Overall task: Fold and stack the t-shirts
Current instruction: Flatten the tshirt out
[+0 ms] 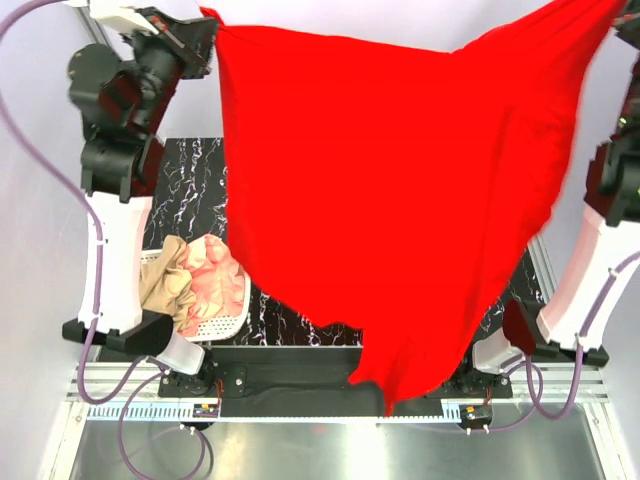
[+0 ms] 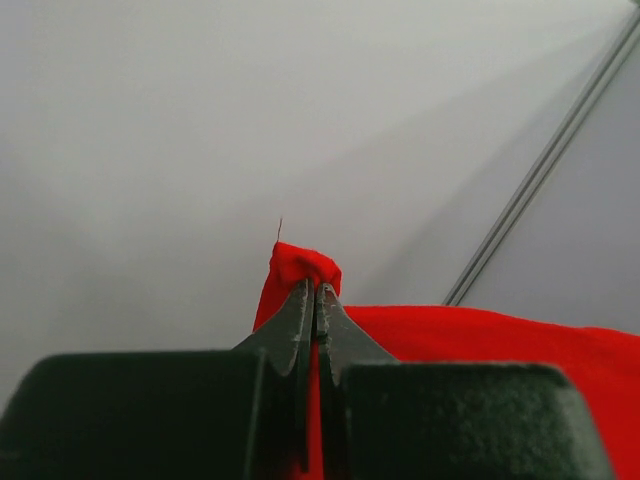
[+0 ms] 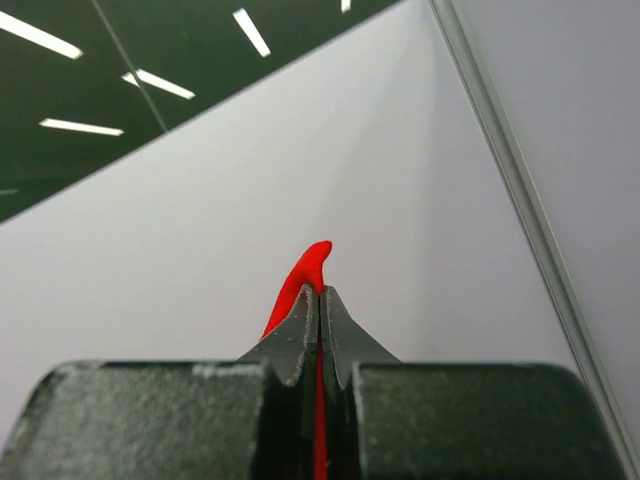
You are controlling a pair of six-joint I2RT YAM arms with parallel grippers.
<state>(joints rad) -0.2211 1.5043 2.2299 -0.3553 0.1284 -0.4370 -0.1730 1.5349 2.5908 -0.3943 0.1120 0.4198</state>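
Observation:
A bright red t-shirt (image 1: 400, 200) hangs spread wide in the air above the table, stretched between both raised arms. My left gripper (image 2: 315, 288) is shut on its upper left corner, and a bunch of red cloth (image 2: 305, 265) pokes out past the fingertips. My right gripper (image 3: 320, 292) is shut on the upper right corner, with a red tip (image 3: 308, 268) sticking out between the jaws. The shirt's lower point droops to the table's near edge. A salmon-pink t-shirt (image 1: 215, 275) and a tan-beige t-shirt (image 1: 170, 285) lie crumpled in the basket.
A white perforated laundry basket (image 1: 228, 322) sits at the near left of the black marble table (image 1: 190, 185). The hanging red cloth hides most of the tabletop. White enclosure walls stand on both sides.

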